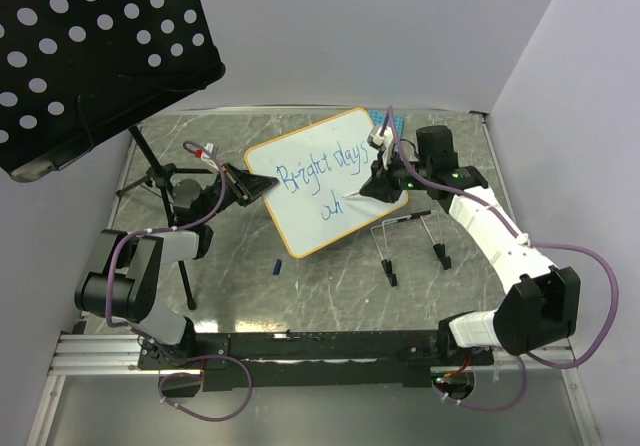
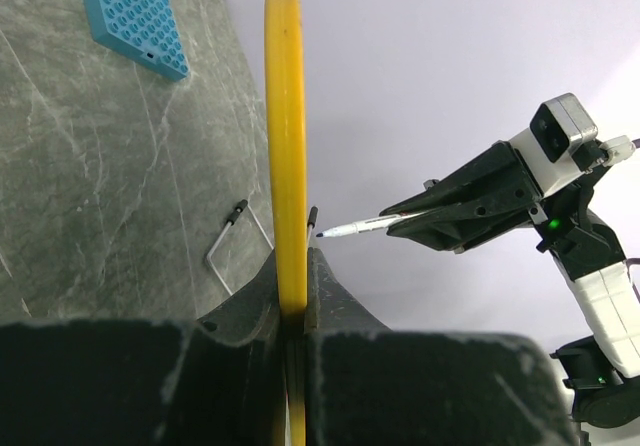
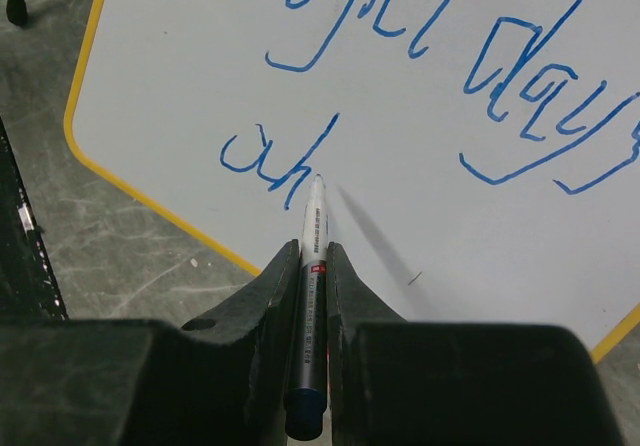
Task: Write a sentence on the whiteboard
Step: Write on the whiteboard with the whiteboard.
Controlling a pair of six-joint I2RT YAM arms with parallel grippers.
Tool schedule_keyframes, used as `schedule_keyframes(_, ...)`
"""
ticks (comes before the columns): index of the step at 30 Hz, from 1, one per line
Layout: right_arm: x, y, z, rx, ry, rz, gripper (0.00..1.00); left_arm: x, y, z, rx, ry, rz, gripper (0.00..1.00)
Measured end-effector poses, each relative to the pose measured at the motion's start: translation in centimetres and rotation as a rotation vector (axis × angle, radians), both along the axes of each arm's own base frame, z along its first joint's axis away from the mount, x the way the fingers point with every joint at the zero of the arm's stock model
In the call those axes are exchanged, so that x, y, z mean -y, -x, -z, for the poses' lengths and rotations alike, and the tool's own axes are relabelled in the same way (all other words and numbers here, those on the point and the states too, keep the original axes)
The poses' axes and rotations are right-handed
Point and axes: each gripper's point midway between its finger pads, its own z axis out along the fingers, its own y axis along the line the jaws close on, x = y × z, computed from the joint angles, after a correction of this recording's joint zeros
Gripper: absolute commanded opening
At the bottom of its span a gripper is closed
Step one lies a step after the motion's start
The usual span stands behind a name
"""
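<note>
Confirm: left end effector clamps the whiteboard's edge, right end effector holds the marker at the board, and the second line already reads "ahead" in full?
Not yet. The right wrist view shows the second line reads only "ah", the marker tip just past it. The rest holds: left end effector clamps the whiteboard edge, right end effector holds the marker.

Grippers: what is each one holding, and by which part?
The left gripper clamps the whiteboard by its yellow-rimmed edge; the right gripper pinches the marker along its barrel, tip toward the board.
</note>
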Motion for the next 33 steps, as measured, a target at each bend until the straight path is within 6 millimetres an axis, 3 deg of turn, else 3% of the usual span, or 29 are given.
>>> schedule_keyframes(13, -0.3, -0.2, 1.6, -0.049, 0.011, -0.009, 0.0, 0.0, 0.0, 0.0, -0.005, 0.004, 0.001, 0.01)
schedule_keyframes(33, 0.3, -0.9, 2.1, -0.036, 0.057, 0.039, 0.0, 0.0, 0.0, 0.0, -0.002, 0.001, -0.002, 0.01)
